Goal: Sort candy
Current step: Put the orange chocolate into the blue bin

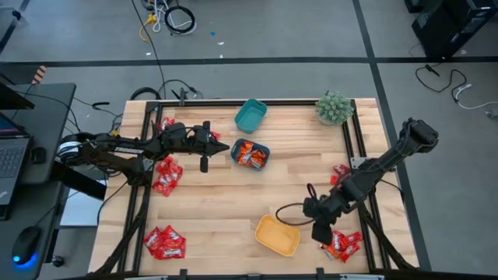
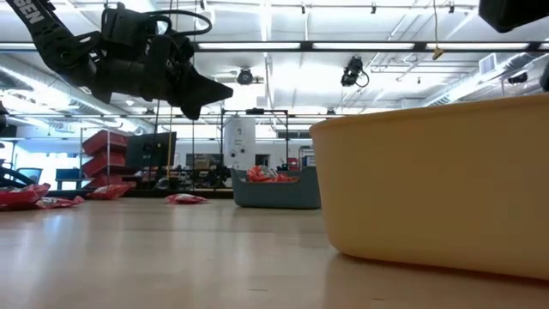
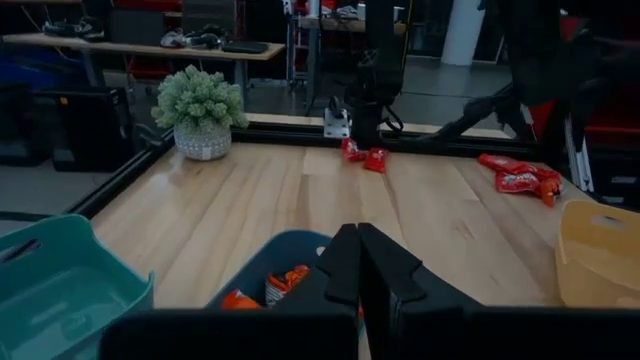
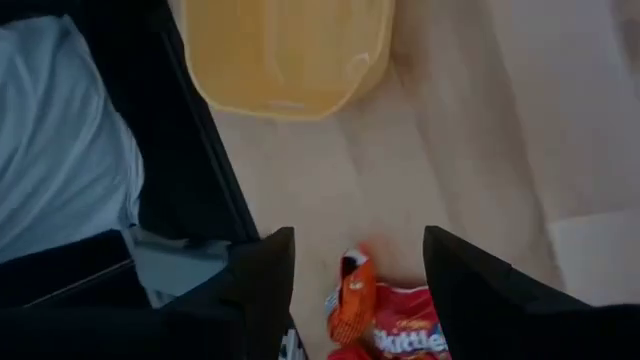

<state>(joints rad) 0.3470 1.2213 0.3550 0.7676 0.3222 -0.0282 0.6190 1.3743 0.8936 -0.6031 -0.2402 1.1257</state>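
Wrapped red and orange candy lies in piles on the wooden table: at the near right (image 1: 342, 245), far right (image 1: 340, 175), left (image 1: 167, 175) and near left (image 1: 165, 243). More candy (image 1: 250, 157) fills a dark blue bin (image 1: 250, 143). My right gripper (image 1: 320, 230) hangs open above the near-right pile; its fingers stand on either side of a candy (image 4: 385, 320) below them, touching nothing. My left gripper (image 1: 223, 146) is shut, level and empty, at the dark blue bin's left rim (image 3: 262, 262). The low view shows it (image 2: 214, 90) well above the table.
A yellow bin (image 1: 278, 236) stands near the front edge, just left of my right gripper. A teal bin (image 1: 250, 115) sits at the far middle and a potted plant (image 1: 334, 107) at the far right corner. A black frame rail (image 1: 354, 148) runs along the table's right side.
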